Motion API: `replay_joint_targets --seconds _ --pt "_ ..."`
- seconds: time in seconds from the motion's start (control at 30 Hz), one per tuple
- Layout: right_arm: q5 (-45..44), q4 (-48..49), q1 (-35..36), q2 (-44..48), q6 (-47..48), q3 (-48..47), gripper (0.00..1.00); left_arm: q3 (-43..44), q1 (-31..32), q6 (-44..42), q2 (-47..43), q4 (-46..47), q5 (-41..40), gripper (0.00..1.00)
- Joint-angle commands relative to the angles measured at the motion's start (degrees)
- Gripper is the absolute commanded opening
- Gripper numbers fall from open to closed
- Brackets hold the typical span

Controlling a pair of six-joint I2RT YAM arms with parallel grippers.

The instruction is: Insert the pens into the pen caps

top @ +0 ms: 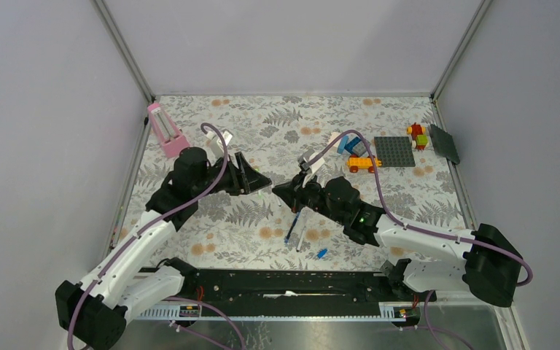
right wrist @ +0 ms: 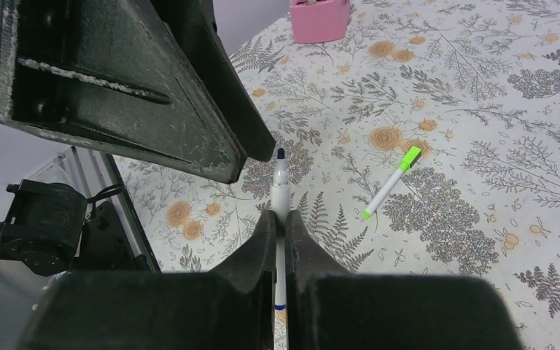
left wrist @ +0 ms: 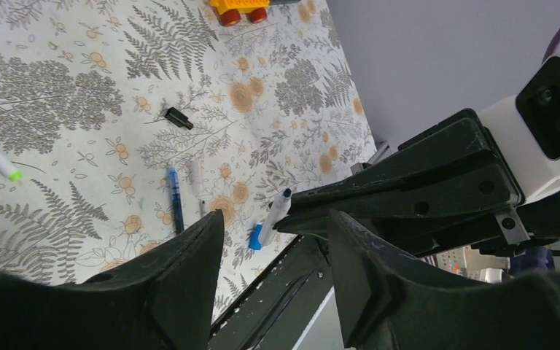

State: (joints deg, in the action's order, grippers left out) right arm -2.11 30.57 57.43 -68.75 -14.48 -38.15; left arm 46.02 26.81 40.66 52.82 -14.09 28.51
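Four pens, two loose caps — right gripper (right wrist: 280, 224) clenches a dark-tipped pen (right wrist: 281, 191).
Left gripper (left wrist: 275, 226) gapes empty, crowding its tip; on the table (top: 262, 131): green-capped pen (right wrist: 390, 182), blue pen (left wrist: 175, 208), white pen (left wrist: 198, 182), black cap (left wrist: 179, 118), blue cap (left wrist: 255, 237), toy car (top: 361, 164).

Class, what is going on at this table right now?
The right gripper is shut on an uncapped white pen, holding it above the table. The left gripper faces it, jaws apart and empty. One pen with a green cap lies on the table; the black cap and light blue cap lie loose there.
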Motion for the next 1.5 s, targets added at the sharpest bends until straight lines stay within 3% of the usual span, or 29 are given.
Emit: replay_joint_targets --seconds 0.0,0.57,0.67,0.77,0.93,0.97,1.07,1.2,1.47 --pt "1.4 3.4 -0.2 0.6 1.2 -1.3 0.00 -1.0 0.3 0.7 0.4 5.6 3.4 0.55" --pt "4.7 4.7 -0.2 -0.7 1.0 -2.3 0.00 -4.1 1.1 3.2 2.0 10.2 4.6 0.32" --pt "4.7 5.2 -0.2 -0.6 1.0 -2.2 0.00 -4.3 1.3 3.3 2.2 10.6 4.8 0.22" --pt "4.6 5.5 -0.2 -0.7 1.0 -2.2 0.00 -4.5 1.3 3.2 2.1 10.6 4.4 0.00" --pt "3.3 5.5 -0.2 -0.4 0.4 -1.7 0.00 -4.9 1.3 3.4 1.2 10.5 3.1 0.00" --pt "2.8 4.9 -0.2 -0.1 0.3 -1.6 0.08 -4.9 1.3 3.5 0.9 10.5 2.5 0.00" --pt "2.6 0.9 -0.2 0.8 0.4 -1.7 0.55 -4.3 1.3 3.4 -0.1 9.5 0.6 0.00" --pt "2.4 -0.9 -0.2 1.5 0.0 -1.2 0.63 -3.2 1.3 2.8 -0.5 8.5 -0.8 0.00" --pt "3.3 -2.4 -0.2 0.2 -0.2 -2.3 0.61 -2.8 1.3 3.2 -0.3 8.3 -1.3 0.00"
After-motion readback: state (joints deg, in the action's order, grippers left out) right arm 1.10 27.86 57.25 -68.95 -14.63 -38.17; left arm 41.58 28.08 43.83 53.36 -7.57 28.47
